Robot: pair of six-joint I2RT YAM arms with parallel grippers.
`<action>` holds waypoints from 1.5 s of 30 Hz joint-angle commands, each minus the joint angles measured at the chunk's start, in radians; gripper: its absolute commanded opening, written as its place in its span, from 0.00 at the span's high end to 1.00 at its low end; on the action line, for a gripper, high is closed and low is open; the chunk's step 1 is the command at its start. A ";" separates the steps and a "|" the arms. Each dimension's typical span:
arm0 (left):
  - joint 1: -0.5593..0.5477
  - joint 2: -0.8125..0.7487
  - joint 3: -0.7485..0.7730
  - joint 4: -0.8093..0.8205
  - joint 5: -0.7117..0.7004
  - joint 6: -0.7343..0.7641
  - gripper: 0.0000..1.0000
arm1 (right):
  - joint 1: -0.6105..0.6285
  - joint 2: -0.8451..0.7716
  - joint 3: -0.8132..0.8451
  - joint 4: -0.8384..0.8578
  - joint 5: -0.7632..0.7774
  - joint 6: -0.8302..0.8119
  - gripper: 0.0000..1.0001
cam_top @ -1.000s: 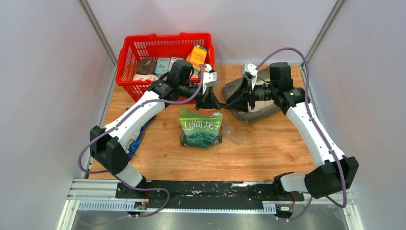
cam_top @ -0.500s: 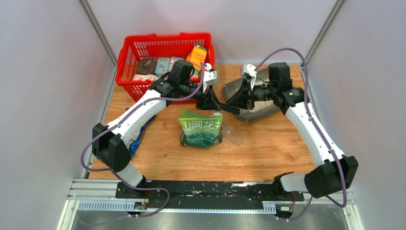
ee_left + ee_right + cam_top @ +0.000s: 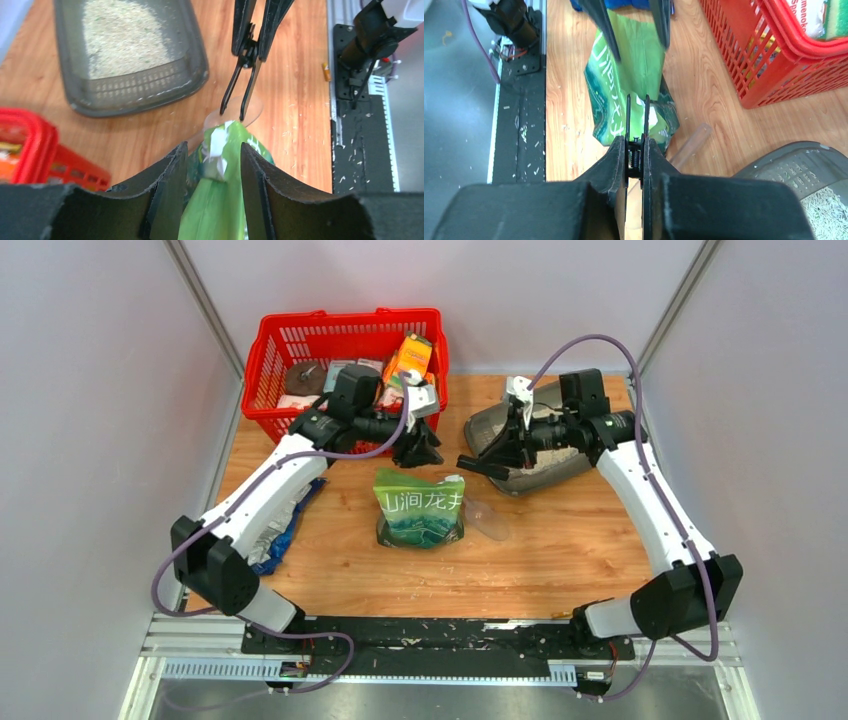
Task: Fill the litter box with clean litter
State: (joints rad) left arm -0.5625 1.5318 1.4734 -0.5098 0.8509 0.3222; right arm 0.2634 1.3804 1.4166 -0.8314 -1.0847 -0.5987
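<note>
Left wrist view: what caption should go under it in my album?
Open left gripper at the green pouch, right gripper facing it, litter in the grey box.

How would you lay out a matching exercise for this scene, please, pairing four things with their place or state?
Things:
1. litter box
2. green pouch
3. red basket
4. left pincer

Place or state:
A. open, over the pouch's top end
B. at the far-left corner of the table
C. partly covered with clean litter
D. mid-table, printed with white characters

Pairs: 1-C, 2-D, 3-B, 4-A
</note>
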 commanded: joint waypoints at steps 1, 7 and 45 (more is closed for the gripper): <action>0.029 -0.085 0.019 -0.207 0.002 0.220 0.50 | -0.006 0.035 0.070 -0.164 0.003 -0.203 1.00; 0.029 -0.061 -0.007 -0.392 0.020 0.458 0.51 | 0.030 0.104 0.113 -0.183 0.040 -0.288 1.00; -0.007 0.166 -0.012 -0.194 0.126 0.311 0.95 | 0.011 0.212 0.269 -0.412 0.128 -0.470 1.00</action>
State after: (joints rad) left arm -0.5613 1.6718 1.4078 -0.7395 0.9188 0.6426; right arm 0.2989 1.6211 1.5967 -1.1202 -0.9173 -0.9562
